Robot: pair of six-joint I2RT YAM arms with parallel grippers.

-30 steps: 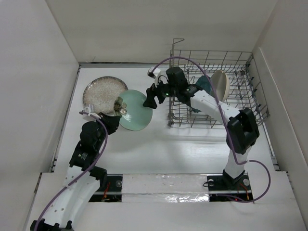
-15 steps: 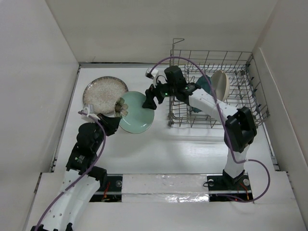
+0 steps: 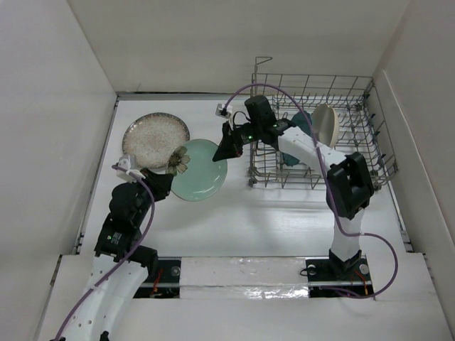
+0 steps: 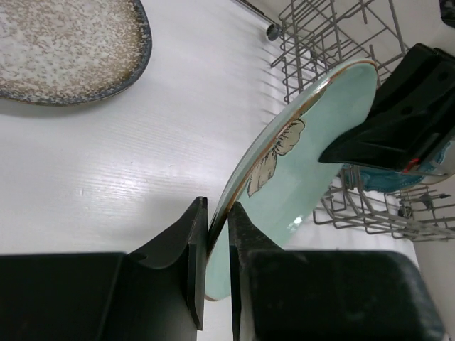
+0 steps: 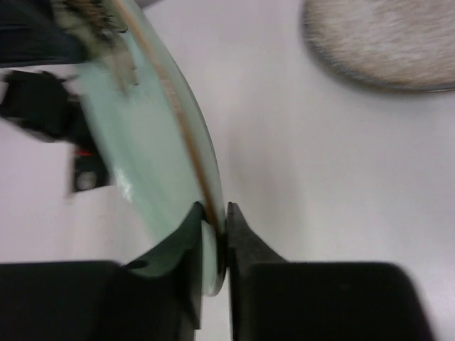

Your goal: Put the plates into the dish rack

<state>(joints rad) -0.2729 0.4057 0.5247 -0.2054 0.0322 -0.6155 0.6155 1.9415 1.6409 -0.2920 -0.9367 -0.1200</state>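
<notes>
Mint plate (image 3: 202,174) with a flower motif, tilted over the desk (image 3: 270,220), just left of the rack (image 3: 355,91). Left jaws nearly closed, pinching its near rim. Right jaws likewise clamped on the far rim. Speckled plate (image 3: 155,138) lies flat beyond, to the left. Rack holds the teal plate (image 3: 298,122) and cream plate (image 3: 325,124), both standing on edge.

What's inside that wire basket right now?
In the dish rack stand a dark teal plate and a cream plate. The right arm crosses it, hiding some of its floor.
</notes>
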